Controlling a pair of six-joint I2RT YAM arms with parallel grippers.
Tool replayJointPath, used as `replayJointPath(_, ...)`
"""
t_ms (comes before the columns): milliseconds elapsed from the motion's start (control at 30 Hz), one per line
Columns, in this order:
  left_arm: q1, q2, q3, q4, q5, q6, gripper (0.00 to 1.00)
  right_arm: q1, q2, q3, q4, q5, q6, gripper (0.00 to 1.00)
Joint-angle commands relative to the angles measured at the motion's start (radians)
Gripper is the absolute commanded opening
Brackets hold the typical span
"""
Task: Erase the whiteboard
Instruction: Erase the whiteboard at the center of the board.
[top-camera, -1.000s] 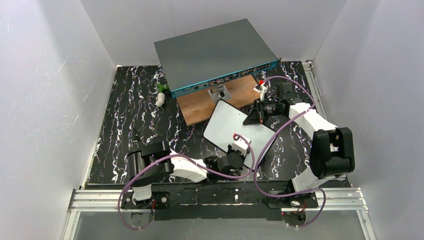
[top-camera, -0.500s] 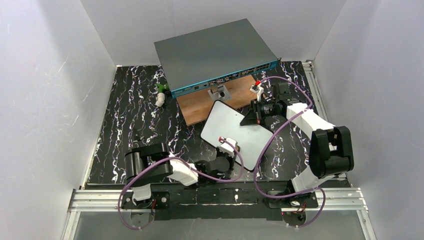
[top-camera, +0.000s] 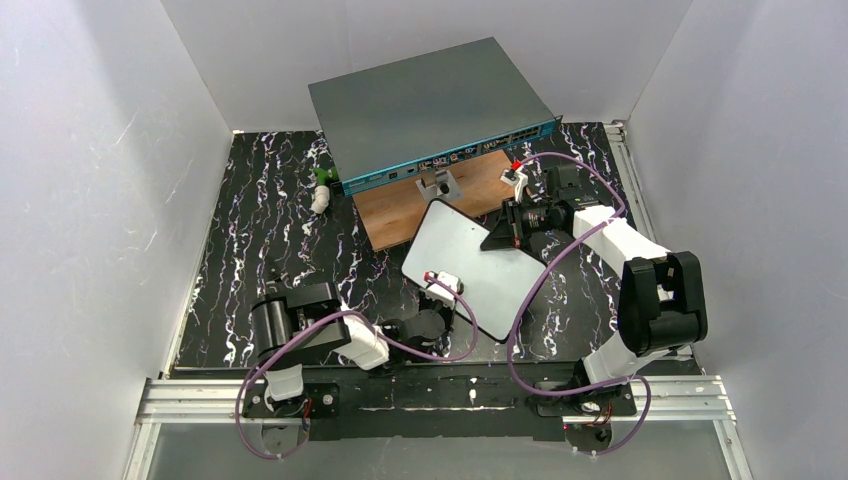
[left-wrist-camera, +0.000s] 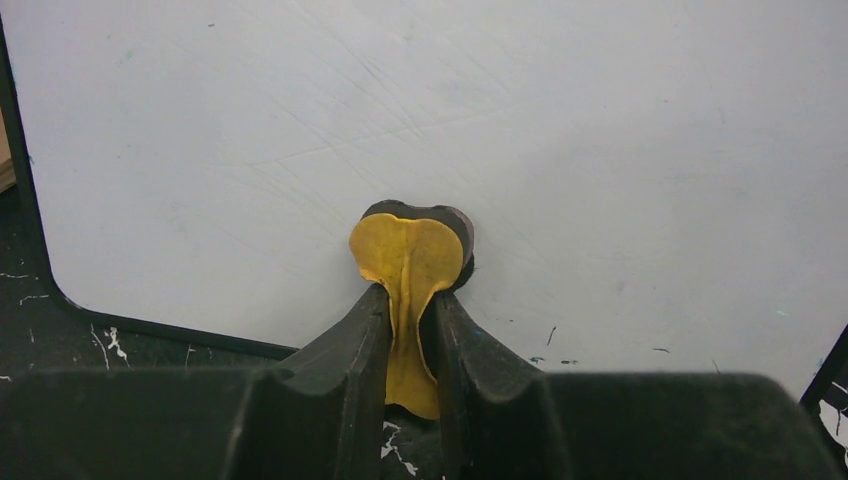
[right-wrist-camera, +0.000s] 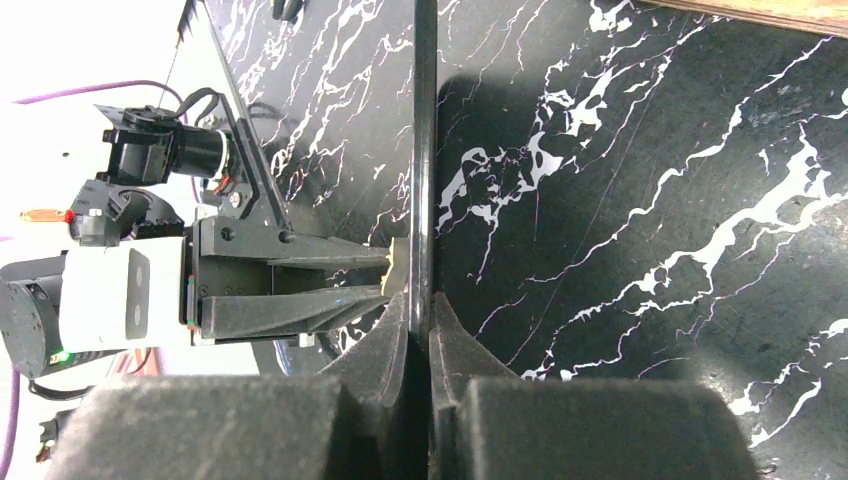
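Observation:
The whiteboard is held tilted above the black marbled table, and no handwriting shows on its white face, only a few small specks near its lower edge. My left gripper is shut on a yellow wiping pad, which it presses against the board's face near the lower edge. My right gripper is shut on the board's far edge. In the right wrist view the board shows edge-on between the fingers, with the left gripper against its face.
A large grey box with a teal front stands at the back, with a brown wooden board in front of it. A small white and green object lies at the back left. White walls enclose the table.
My left gripper has slid the yellow pad leftward across the board's lower part, towards its near-left edge. The board has shifted slightly left. The right gripper keeps its hold.

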Motion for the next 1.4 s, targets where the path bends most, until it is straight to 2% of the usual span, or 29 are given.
replayJointPath(0,0.001,0.02,0.054,0.102,0.114,0.019,0.0,0.029,0.008,-0.022,-0.075,-0.167,0.043,0.01)
replayJointPath(233,-0.083,0.119,0.203,0.062,0.228,-0.017,0.0,0.029,0.011,-0.022,-0.075,-0.168,0.043,0.01)
replayJointPath(433,-0.112,0.183,0.271,0.032,0.236,-0.049,0.0,0.027,0.004,-0.021,-0.076,-0.167,0.043,0.01)
replayJointPath(833,-0.014,0.105,0.021,0.05,0.026,-0.073,0.0,0.024,-0.001,-0.021,-0.079,-0.17,0.043,0.01)
replayJointPath(1000,0.018,0.076,-0.04,0.06,-0.051,-0.053,0.0,0.024,0.003,-0.022,-0.079,-0.168,0.043,0.01)
replayJointPath(1200,0.079,0.039,-0.086,0.102,-0.059,-0.047,0.0,0.024,0.007,-0.022,-0.076,-0.167,0.043,0.01)
replayJointPath(1367,0.088,0.05,-0.051,0.093,0.056,-0.051,0.0,0.024,0.01,-0.022,-0.077,-0.165,0.043,0.01)
